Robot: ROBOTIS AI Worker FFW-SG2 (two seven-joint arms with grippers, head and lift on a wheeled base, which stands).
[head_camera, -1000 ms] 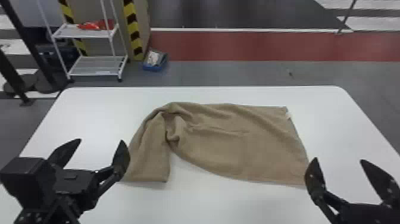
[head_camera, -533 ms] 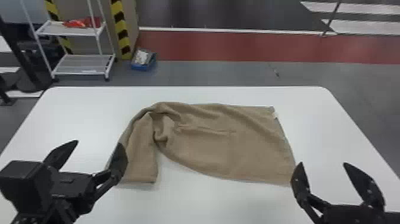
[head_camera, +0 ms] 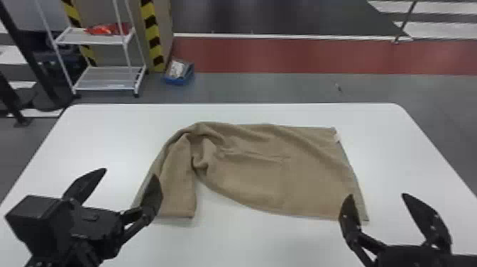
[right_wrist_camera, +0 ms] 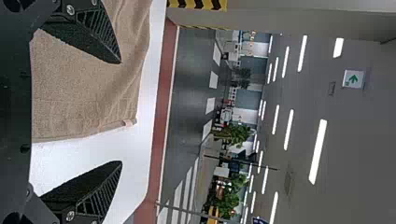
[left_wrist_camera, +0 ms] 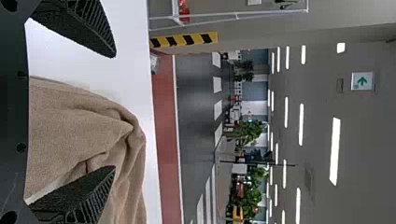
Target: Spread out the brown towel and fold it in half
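- Spreading looks to be the step in hand: the brown towel (head_camera: pixel 255 170) lies mid-table (head_camera: pixel 269 241), flatter towards three o'clock, rumpled and doubled over towards nine.
- The next move likely calls for taking the near edge at the bent flap (head_camera: pixel 177 191) and drawing it out flat before any folding.
- Left gripper (head_camera: pixel 130 173), at the towel's eight o'clock: jaws spread wide, pinching nothing.
- Right gripper (head_camera: pixel 377 195), at its four o'clock: jaws wide apart too, empty; whether either touches cloth, I cannot tell.
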